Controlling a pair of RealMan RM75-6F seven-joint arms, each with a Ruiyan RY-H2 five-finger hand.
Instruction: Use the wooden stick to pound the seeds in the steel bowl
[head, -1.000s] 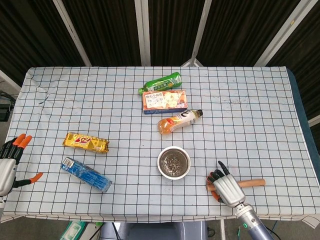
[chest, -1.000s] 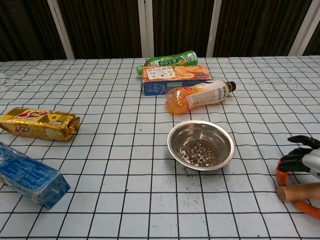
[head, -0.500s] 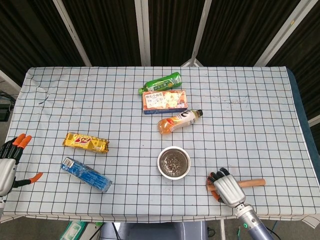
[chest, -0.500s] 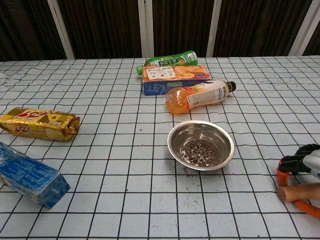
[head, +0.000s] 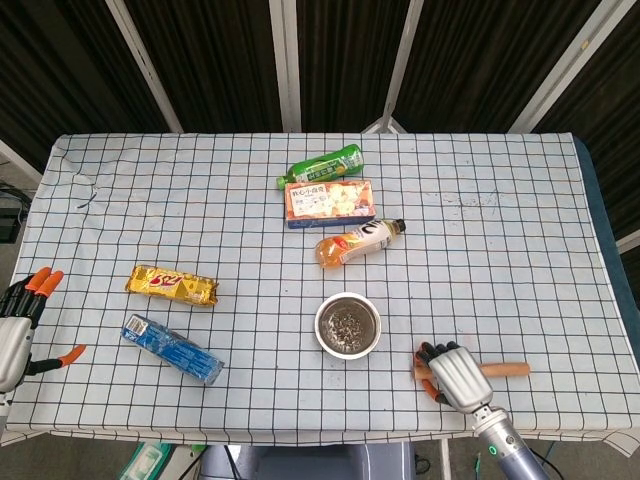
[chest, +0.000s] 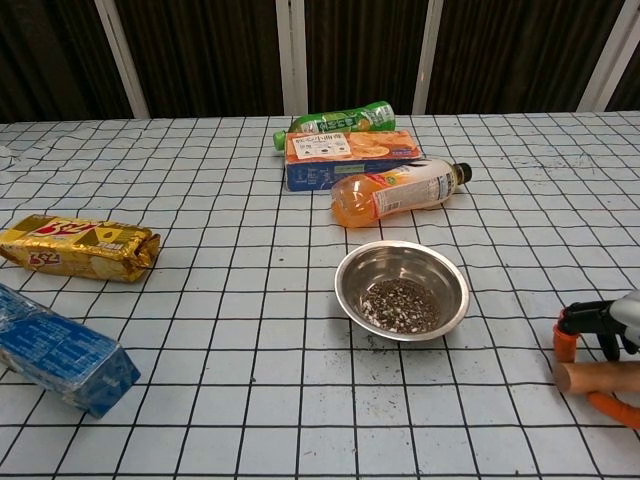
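Note:
The steel bowl (head: 348, 324) (chest: 402, 289) holds dark crushed seeds and stands near the table's front, right of centre. To its right the wooden stick (head: 506, 369) (chest: 598, 377) lies flat on the checked cloth. My right hand (head: 452, 373) (chest: 604, 322) covers the stick's left end. Its fingers are curled down over the stick and the thumb is under the near side, so it grips the stick. My left hand (head: 16, 332) hangs off the table's left front corner, fingers spread and holding nothing. The chest view does not show it.
An orange drink bottle (head: 358, 243) lies just behind the bowl, with a biscuit box (head: 329, 201) and a green bottle (head: 320, 164) further back. A gold snack pack (head: 171, 285) and a blue packet (head: 171, 348) lie at front left. The front table edge (head: 330, 437) is close behind my right hand.
My right hand's fingers have curled from stretched out to wrapped over the stick's end. The stick has barely shifted. My left hand and everything else stayed still.

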